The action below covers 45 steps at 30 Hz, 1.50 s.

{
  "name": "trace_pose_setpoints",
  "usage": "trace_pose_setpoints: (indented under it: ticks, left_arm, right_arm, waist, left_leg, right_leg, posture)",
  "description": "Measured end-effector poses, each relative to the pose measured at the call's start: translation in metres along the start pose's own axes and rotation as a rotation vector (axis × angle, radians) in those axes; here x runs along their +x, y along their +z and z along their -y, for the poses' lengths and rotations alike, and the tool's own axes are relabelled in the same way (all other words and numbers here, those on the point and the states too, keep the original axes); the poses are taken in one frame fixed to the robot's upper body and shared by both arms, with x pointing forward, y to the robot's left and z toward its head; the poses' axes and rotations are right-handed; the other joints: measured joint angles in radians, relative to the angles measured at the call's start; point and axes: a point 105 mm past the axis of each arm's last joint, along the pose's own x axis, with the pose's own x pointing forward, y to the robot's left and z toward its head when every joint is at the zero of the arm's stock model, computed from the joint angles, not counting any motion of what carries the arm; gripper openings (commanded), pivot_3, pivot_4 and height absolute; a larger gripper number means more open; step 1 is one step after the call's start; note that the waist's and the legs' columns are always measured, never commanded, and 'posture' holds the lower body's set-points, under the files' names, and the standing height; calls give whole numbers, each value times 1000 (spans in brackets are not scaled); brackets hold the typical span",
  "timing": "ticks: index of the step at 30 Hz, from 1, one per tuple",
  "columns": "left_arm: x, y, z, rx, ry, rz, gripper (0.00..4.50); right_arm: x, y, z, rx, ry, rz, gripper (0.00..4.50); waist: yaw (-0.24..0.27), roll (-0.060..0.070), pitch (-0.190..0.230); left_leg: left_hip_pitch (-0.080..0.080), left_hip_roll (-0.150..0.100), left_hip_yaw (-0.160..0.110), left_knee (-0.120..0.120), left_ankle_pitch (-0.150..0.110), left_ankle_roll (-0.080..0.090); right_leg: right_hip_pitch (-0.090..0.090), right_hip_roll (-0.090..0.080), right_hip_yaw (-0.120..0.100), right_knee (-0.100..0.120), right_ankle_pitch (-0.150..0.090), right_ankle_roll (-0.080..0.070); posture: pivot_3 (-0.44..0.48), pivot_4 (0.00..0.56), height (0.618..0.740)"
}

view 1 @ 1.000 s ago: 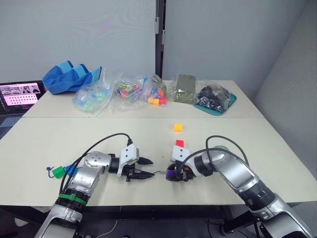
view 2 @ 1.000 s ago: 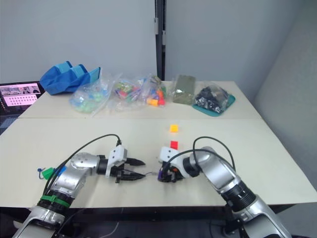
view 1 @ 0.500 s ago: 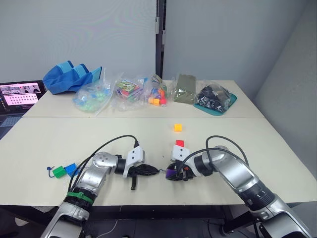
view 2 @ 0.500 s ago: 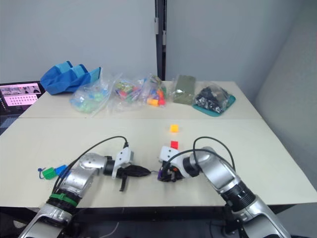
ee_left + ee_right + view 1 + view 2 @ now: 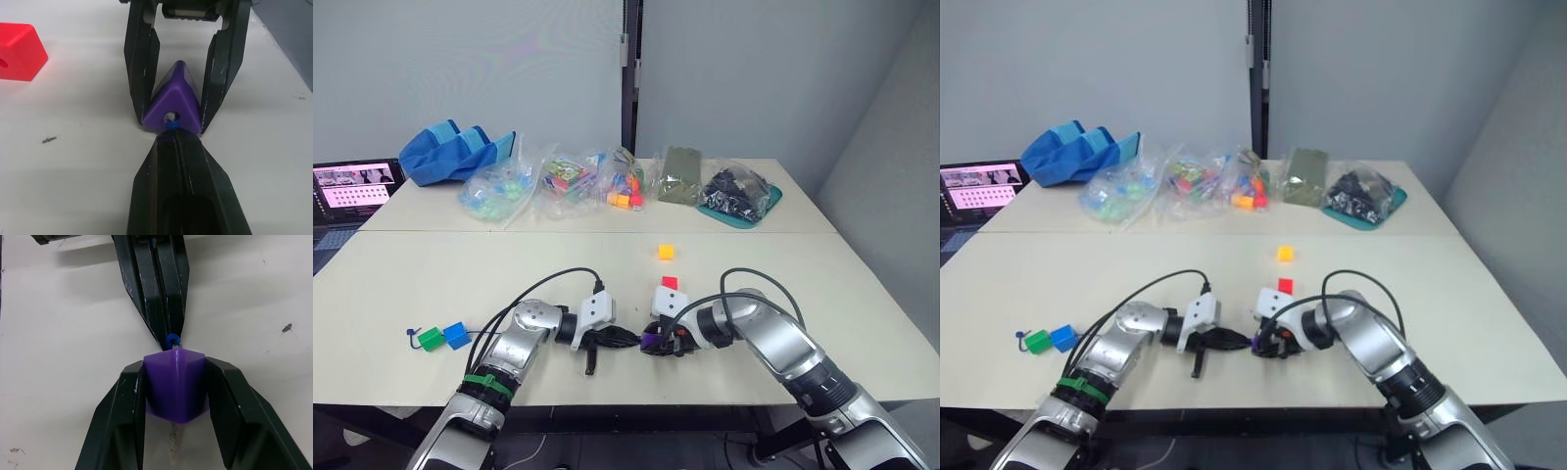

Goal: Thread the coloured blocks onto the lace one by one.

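On my pale table (image 5: 803,274), bags (image 5: 558,181) of toys sit far behind. My right gripper (image 5: 176,382) clamps the purple block (image 5: 175,384); my left gripper (image 5: 177,147), advanced since earlier, pinches the lace (image 5: 171,125) at its hole.

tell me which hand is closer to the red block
Right. The right hand grips the purple block directly in front of the red block. The left hand, shut on the lace, sits one step further to the robot's left.

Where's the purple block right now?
The purple block sits clamped in the right claw near the table's front edge, the left claw touching it, red block just behind.
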Motion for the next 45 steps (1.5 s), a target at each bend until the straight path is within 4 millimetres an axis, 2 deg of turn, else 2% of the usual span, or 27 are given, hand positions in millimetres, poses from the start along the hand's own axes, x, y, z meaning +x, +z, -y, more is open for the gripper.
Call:
trace_pose_setpoints:
  ticks: [5,8,14,16,19,20,22,23,29,36,43,45]
  left_arm:
    - [0,2,-1,10,-19,-5,0]
    - [0,2,-1,8,-21,-7,801]
    - [-7,0,-3,3,-16,-22,2793]
    - [-13,-1,-5,3,-3,-33,3465]
    - [-21,-2,-7,4,10,-40,4402]
    - [-24,-2,-8,3,14,-41,4500]
    - [-26,-1,-9,2,16,-31,4500]
    - [-25,0,-8,1,12,-25,4500]
    - [-8,13,-6,32,6,64,4500]
    - [12,21,-7,78,-29,96,4500]
    - [26,15,-7,113,-65,50,4500]
    - [29,14,-6,114,-79,39,3944]
  right_arm:
    - [0,0,0,1,-6,2,1262]
    - [0,0,0,2,-8,3,1262]
    - [1,0,1,8,-14,14,1262]
    - [1,0,1,15,-18,19,2303]
    - [0,-1,4,29,-42,26,3276]
    - [-1,-1,5,30,-48,27,3663]
    - [-3,-2,7,31,-54,25,4343]
    - [-4,-3,7,29,-57,21,4467]
    - [-30,-21,1,54,-38,-26,4467]
    - [-59,-30,-3,82,-80,-47,4467]
    - [-63,-39,-3,130,-148,-60,4467]
    - [-63,-37,-3,126,-160,-59,4500]
  waist:
    - [0,0,0]
    - [1,0,0]
    - [-1,0,0]
    - [-1,0,0]
    - [4,0,0]
    - [5,0,0]
    - [7,0,0]
    - [8,0,0]
    - [37,0,0]
    - [36,0,1]
    - [34,0,1]
    - [35,0,1]
  left_leg:
    - [0,0,0,0,0,0]
    - [0,0,0,0,0,0]
    - [0,0,0,0,0,0]
    - [0,0,0,0,0,0]
    - [-1,0,0,0,0,0]
    - [-1,0,0,0,0,0]
    - [-2,0,0,-1,0,0]
    - [-2,0,0,-1,0,0]
    - [-5,-1,0,0,0,0]
    - [-5,-1,0,0,0,0]
    - [-5,-1,0,1,0,0]
    - [-5,-1,0,0,0,0]
  right_leg:
    - [0,0,0,0,0,0]
    - [0,0,0,0,0,0]
    - [0,0,0,0,0,0]
    - [0,0,0,0,0,0]
    - [0,0,0,0,0,0]
    - [0,0,0,0,0,0]
    - [-1,0,0,-1,0,0]
    - [-1,0,0,-2,0,0]
    - [-2,-1,-1,-3,0,0]
    - [-2,-1,-1,-3,0,0]
    - [-2,-1,-1,-3,0,0]
    - [-2,-1,-1,-3,0,0]
  posture:
    - [0,150,740]
    - [0,150,740]
    - [0,150,740]
    - [0,150,740]
    - [0,150,740]
    - [0,150,740]
    - [0,150,740]
    - [0,150,740]
    - [0,150,740]
    - [0,150,740]
    - [0,150,740]
    - [0,150,740]
